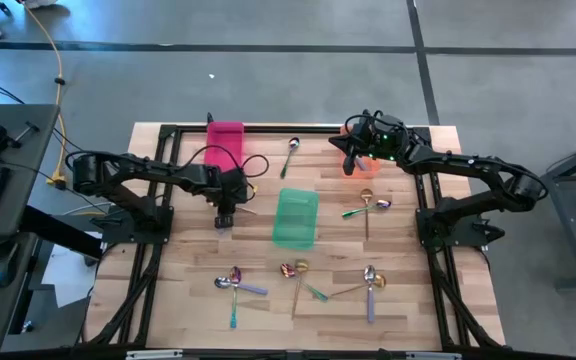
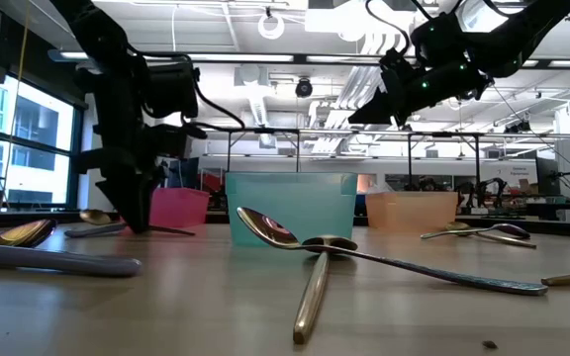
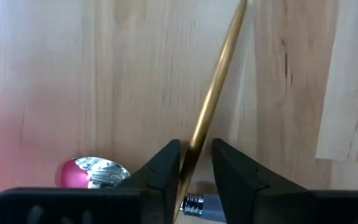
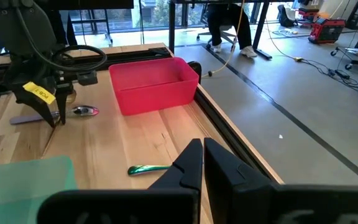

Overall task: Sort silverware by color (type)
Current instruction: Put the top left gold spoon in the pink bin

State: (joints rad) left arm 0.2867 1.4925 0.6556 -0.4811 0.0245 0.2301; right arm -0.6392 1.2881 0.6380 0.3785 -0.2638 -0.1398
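- The left gripper (image 3: 196, 163) is down at the table beside the pink bin (image 1: 225, 138), its fingers straddling a gold spoon handle (image 3: 219, 84) — narrowed, not visibly pinching.
- Best practice: close squarely on the handle, lift straight.
- The right gripper (image 1: 352, 150) hovers pressed together above the orange bin (image 1: 365, 166); other spoons (image 1: 299, 272) lie scattered across the table.

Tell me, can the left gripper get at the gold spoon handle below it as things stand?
Probably yes: the left gripper already straddles the gold spoon handle on the table, nothing between.
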